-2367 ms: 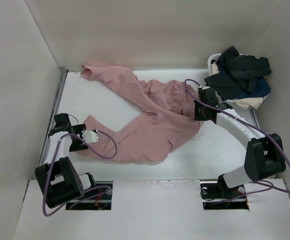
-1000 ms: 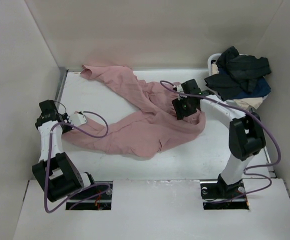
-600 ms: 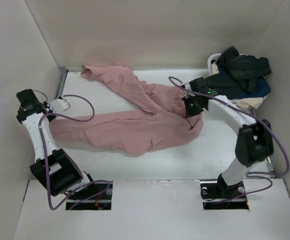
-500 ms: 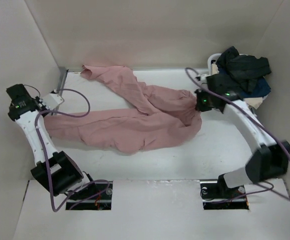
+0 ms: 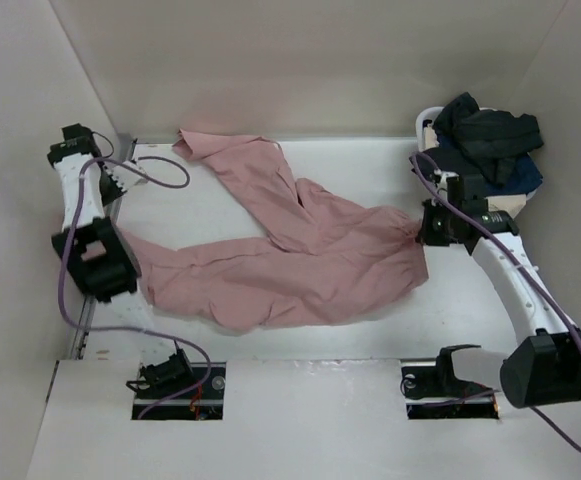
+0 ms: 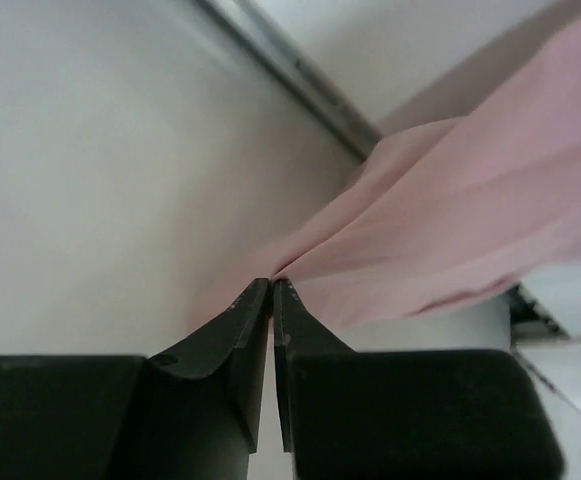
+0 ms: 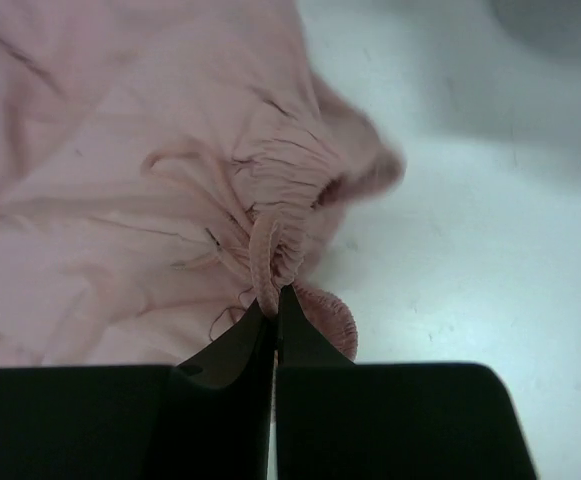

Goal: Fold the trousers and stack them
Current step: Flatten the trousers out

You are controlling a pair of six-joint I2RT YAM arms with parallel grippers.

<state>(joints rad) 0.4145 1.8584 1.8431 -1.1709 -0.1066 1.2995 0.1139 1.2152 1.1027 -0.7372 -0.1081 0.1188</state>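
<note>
The trousers (image 5: 300, 255) are laid across the middle of the surface (image 5: 370, 165) and are stretched flatter and wider than half a second ago. The gathered waist, drawn further toward 3 o'clock, is pinched by the right hand (image 7: 275, 300). A leg end at 9 o'clock is pinched by the left hand (image 6: 272, 287).

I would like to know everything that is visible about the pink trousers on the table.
The trousers are dusty pink, of soft, thin-looking cloth, much wrinkled. They lie unfolded on the white table, waist at the right, the two legs forking leftward: one to the far left corner, the other along the near side. The waist is gathered elastic; the right pincer is shut on it. The left pincer is shut on the nearer leg's end, by the left wall.
</note>
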